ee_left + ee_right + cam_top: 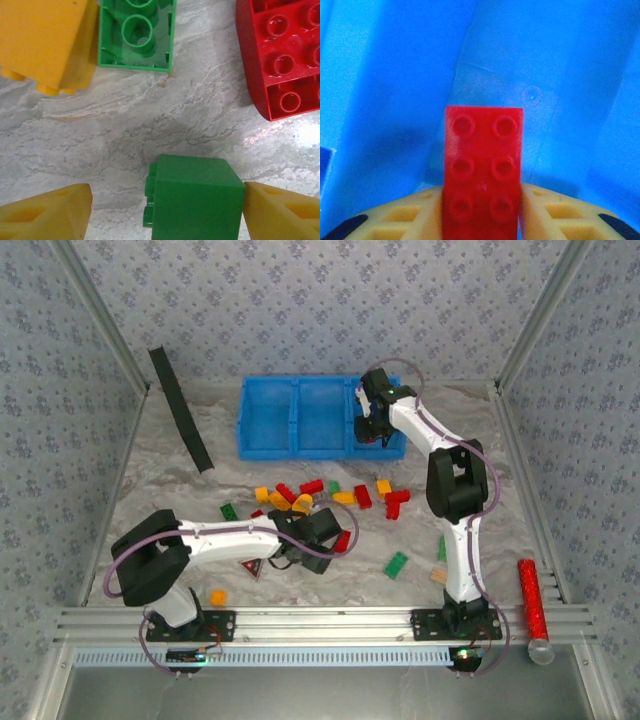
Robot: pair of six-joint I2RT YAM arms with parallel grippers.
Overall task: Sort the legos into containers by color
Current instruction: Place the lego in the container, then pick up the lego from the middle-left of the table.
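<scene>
From above, finds the right gripper (372, 435) over the right compartment of the blue bin (268, 420); up close, clamped on a red brick (483, 165). Puts the left gripper (335, 540) low among scattered legos (300, 502); at its wrist, agape around a green brick (195, 200), touching one finger only.

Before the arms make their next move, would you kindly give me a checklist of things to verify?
1. Red brick clamped between the right jaws: ok.
2. Right jaws over the right compartment of the blue bin: ok.
3. Green brick between the left jaws: ok.
4. Left jaws closed on it: not ok, gap on one side.
5. That compartment meant for red: cannot tell.
</scene>
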